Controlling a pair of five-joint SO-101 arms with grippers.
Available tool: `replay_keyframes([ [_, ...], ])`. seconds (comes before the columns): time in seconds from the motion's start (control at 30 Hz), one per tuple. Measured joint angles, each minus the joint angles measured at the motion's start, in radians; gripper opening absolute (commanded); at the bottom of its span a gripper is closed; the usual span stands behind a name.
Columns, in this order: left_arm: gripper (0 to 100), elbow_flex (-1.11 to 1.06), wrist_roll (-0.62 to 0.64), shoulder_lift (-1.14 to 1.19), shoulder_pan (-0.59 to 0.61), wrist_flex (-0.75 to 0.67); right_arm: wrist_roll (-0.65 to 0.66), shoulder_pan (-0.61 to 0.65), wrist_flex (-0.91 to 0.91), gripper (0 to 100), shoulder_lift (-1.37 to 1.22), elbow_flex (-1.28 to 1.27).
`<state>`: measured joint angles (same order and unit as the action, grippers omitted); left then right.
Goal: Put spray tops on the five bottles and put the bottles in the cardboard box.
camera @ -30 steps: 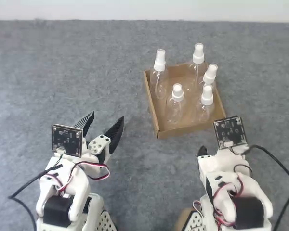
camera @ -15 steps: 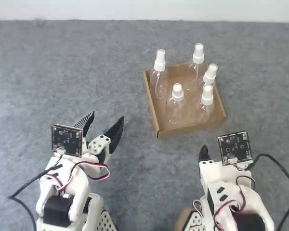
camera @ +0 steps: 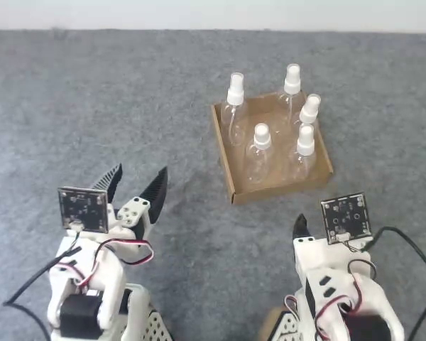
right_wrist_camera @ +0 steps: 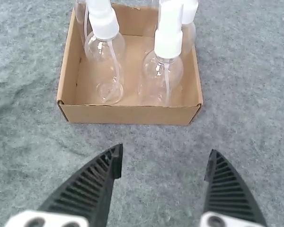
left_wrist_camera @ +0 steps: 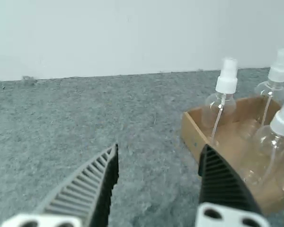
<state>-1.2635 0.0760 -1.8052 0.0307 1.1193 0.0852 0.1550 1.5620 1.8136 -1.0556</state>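
Several clear bottles (camera: 258, 153) with white spray tops (camera: 261, 135) stand upright inside the cardboard box (camera: 227, 162) at the middle right of the grey carpet. In the right wrist view two of those bottles (right_wrist_camera: 106, 52) stand nearest in the box (right_wrist_camera: 128, 113). My left gripper (camera: 136, 186) is open with nothing in it, low on the left, well apart from the box (left_wrist_camera: 191, 137). My right gripper (right_wrist_camera: 163, 165) is open and empty too, just in front of the box's near wall; in the high view one dark finger (camera: 299, 227) shows beside the camera board.
Grey carpet (camera: 92, 106) covers the whole table. A pale wall (left_wrist_camera: 132, 33) rises behind its far edge. Both arm bases, with loose cables (camera: 405, 241), stand at the near edge.
The right arm tilted its gripper slightly in place. The left arm then shifted slightly left and back. Both grippers stayed open. Bottles and box have not moved.
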Motion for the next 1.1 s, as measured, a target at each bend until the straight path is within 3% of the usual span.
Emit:
replay_keyframes([
  [0.2, 25, -0.021, -0.011, 0.0, 0.023, 0.0, 0.005, 0.0, 0.0, 23.4, 0.0, 0.0],
  [0.47, 25, -0.224, -0.11, 0.0, 0.221, -0.091, 0.164, 0.0, -0.015, 23.4, 0.0, -0.012],
  [0.7, 25, -0.358, -0.11, 0.0, 0.247, -0.14, 0.272, 0.0, -0.124, 23.4, -0.002, -0.077],
  [0.93, 25, -0.428, -0.114, 0.0, 0.255, -0.14, 0.276, -0.186, -0.367, 23.4, -0.006, -0.35],
  [1.1, 25, -0.43, -0.12, 0.0, 0.253, -0.14, 0.275, -0.244, -0.405, 20.3, -0.02, -0.5],
])
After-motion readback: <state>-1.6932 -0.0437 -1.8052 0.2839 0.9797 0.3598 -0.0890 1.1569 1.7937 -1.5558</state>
